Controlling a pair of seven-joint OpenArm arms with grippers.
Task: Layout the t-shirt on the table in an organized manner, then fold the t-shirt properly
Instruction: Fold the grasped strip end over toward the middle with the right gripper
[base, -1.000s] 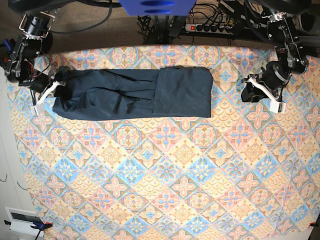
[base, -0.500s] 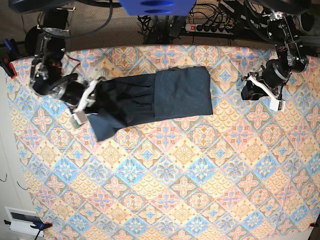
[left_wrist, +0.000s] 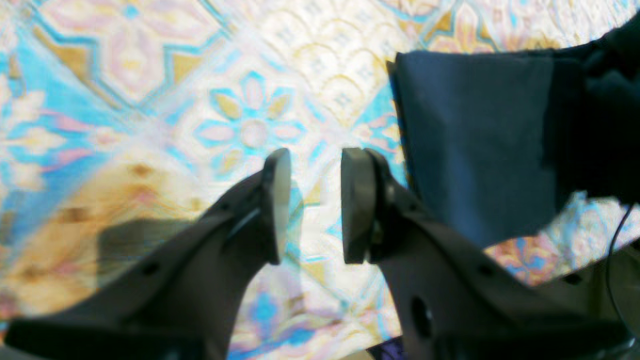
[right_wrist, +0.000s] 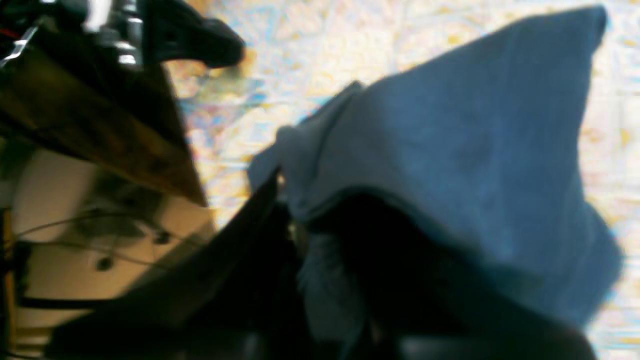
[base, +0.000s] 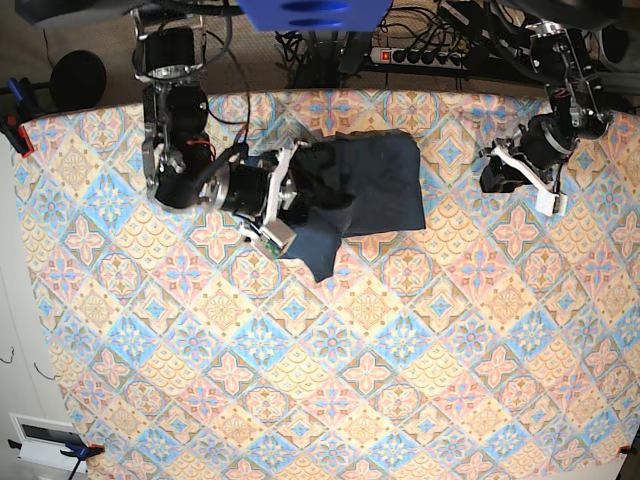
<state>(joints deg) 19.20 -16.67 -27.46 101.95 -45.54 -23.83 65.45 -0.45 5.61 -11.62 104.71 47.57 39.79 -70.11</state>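
Base view: the right gripper (base: 283, 205), jaws clamped on the navy t-shirt (base: 375, 185), lifts one end; the rest lies near the tabletop's (base: 330, 390) far edge.

Left wrist view: the left gripper (left_wrist: 310, 202), jaws narrowly parted, holds nothing.

Right wrist view: blurred shirt fabric drapes the jaws.

- The t-shirt (base: 375, 185), dark navy and plain, lies near the tabletop's far edge, folded into a compact block with a straight right edge.
- Its left portion is lifted and bunched, draped over itself; one pointed corner hangs down toward the near side.
- In the right wrist view the fabric rises in a peaked fold.
- The tabletop (base: 380, 380) is covered with pastel orange, pink and blue diamond tiles bearing floral medallions.
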